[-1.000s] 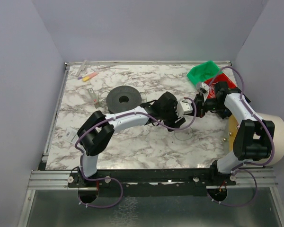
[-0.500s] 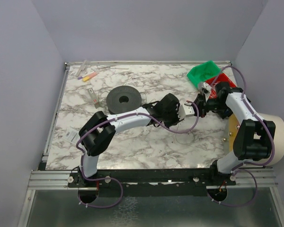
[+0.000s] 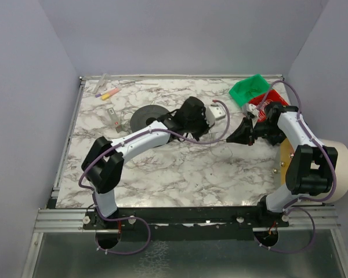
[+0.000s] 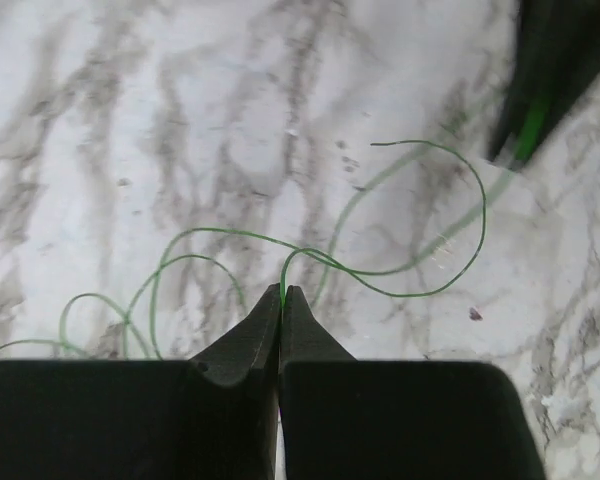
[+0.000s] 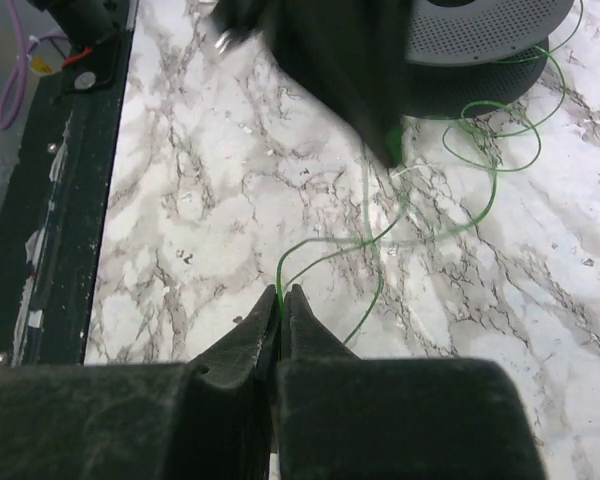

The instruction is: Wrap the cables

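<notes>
The cable is a hair-thin green wire [image 4: 220,230] curling in loose loops over the marble table. In the left wrist view my left gripper [image 4: 282,290] is shut on one strand of it, which rises from between the tips. My right gripper [image 5: 282,290] is also shut on the cable [image 5: 495,195], pinched at its tips. In the top view the left gripper [image 3: 223,113] hangs beside the black spool [image 3: 140,119], and the right gripper [image 3: 234,137] sits a short way to its right and nearer. The wire is only faintly visible from above.
A green bin [image 3: 249,88] and a red bin [image 3: 276,97] stand at the back right. Markers [image 3: 107,92] and a small tag [image 3: 113,116] lie at the back left. A large pale roll [image 3: 339,168] sits off the table's right edge. The spool [image 5: 480,40] is close behind the loops.
The left gripper has closed on the wire, and the left arm has swung back and left toward the spool, away from the right gripper. The right gripper stayed shut and shifted only slightly.
</notes>
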